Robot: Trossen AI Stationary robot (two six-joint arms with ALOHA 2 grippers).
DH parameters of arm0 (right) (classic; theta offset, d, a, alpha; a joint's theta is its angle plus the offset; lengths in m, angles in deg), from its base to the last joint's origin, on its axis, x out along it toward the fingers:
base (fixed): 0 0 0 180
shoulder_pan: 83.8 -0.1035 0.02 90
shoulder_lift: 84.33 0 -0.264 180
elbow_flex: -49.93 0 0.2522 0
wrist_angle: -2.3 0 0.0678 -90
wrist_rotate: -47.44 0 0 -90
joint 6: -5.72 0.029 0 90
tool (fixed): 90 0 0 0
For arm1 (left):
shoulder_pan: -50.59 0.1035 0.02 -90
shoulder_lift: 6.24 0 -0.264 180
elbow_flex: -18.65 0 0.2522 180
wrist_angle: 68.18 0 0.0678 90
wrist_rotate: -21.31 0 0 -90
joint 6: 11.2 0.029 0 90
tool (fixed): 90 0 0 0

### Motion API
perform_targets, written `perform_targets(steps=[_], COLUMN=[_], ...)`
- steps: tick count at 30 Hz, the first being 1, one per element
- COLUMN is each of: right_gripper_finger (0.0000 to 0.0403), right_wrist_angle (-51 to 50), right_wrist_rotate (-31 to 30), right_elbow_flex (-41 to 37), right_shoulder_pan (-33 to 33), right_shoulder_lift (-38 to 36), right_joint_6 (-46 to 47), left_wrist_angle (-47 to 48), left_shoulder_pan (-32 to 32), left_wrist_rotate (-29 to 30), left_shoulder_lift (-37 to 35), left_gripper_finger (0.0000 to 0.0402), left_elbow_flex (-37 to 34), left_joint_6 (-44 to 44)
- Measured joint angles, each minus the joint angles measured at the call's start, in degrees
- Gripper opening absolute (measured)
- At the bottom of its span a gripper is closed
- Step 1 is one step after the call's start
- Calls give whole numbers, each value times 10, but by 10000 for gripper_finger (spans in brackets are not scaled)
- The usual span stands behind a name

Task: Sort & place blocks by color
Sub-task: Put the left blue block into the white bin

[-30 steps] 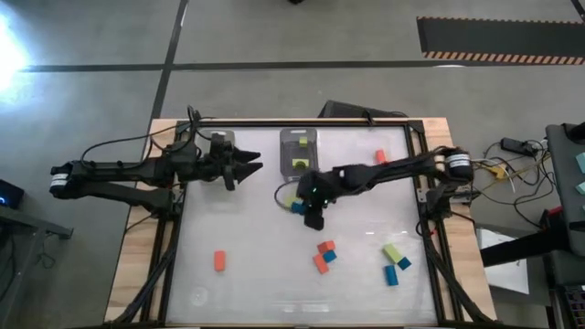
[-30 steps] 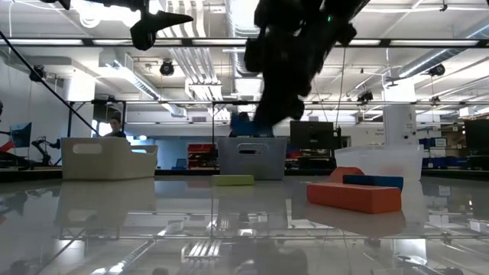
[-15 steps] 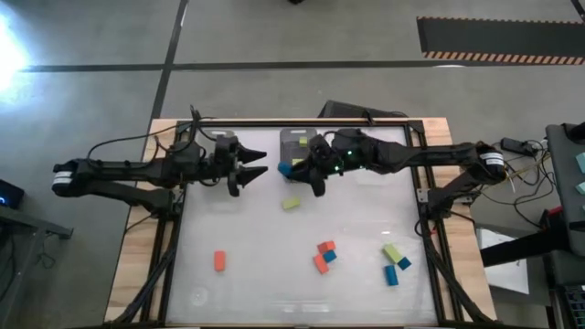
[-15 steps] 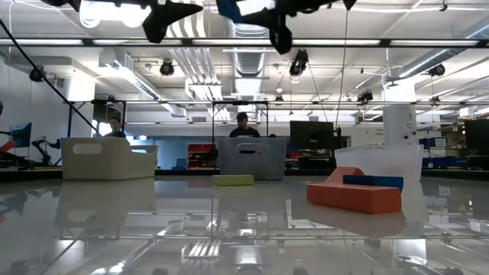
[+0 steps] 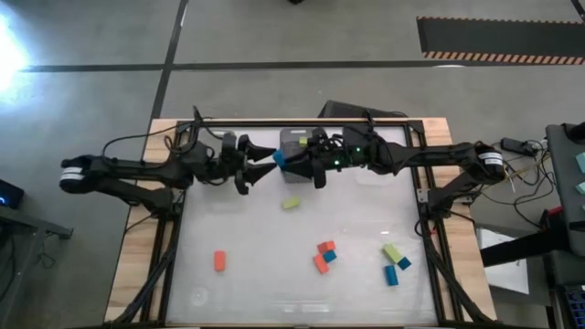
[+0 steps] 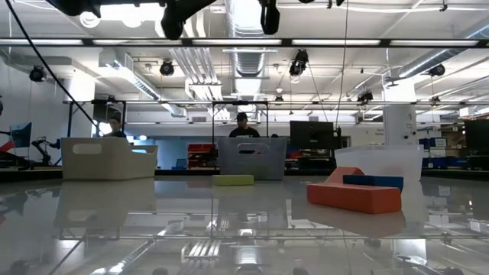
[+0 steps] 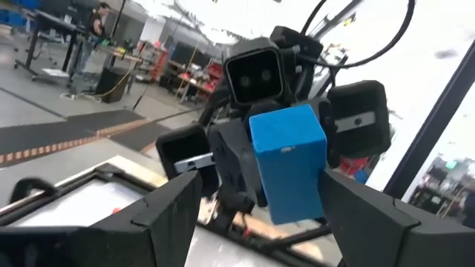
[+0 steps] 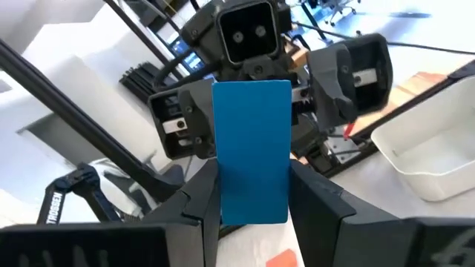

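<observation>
The two arms meet nose to nose above the far middle of the table (image 5: 238, 274), and the arrangement reads as a hand-over in mid-air. The right gripper (image 5: 285, 161) is clamped on a blue block (image 8: 251, 152), holding it out lengthwise between its fingers so that a free end faces the other arm. The left gripper (image 5: 263, 161) hangs just in front of that end with its jaws partly open and nothing between them, placed, it seems, to take the block and carry it toward a bin on its own side.

A grey bin (image 5: 298, 146) sits just behind the meeting point with a lime piece inside, which suggests green already has its place.

The held block is a plain, smooth, saturated blue rectangle, taller than wide, with crisp edges.

The remaining blocks lie loose on the table: a lime one (image 5: 292, 203) near the centre, an orange one (image 5: 219, 260) alone toward the left front, an orange and blue cluster (image 5: 324, 257), and a lime and blue group (image 5: 395, 261) farther right. Their exact count is hard to settle from above.
</observation>
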Motion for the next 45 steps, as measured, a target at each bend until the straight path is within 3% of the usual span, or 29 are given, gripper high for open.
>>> perform_targets(steps=[13, 21, 37, 45], right_gripper_finger=[113, 113, 113, 113], right_wrist_angle=[3, 2, -48, -58], right_wrist_rotate=[-3, -7, 3, 3], right_elbow_flex=[-1, 0, 0, 0], right_shoulder_pan=[7, 9, 10, 10], right_shoulder_lift=[3, 1, 0, 0], right_joint_6=[-6, -35, -54, -60], left_wrist_angle=[-121, -127, -129, -126], left_shoulder_pan=[0, 0, 1, 1], left_wrist_rotate=[-32, -33, -31, -25], left_shoulder_lift=[56, 74, 76, 75], left_gripper_finger=[254, 249, 143, 126], left_elbow_flex=[0, 0, -1, -1], left_joint_6=[-104, -109, -125, -123])
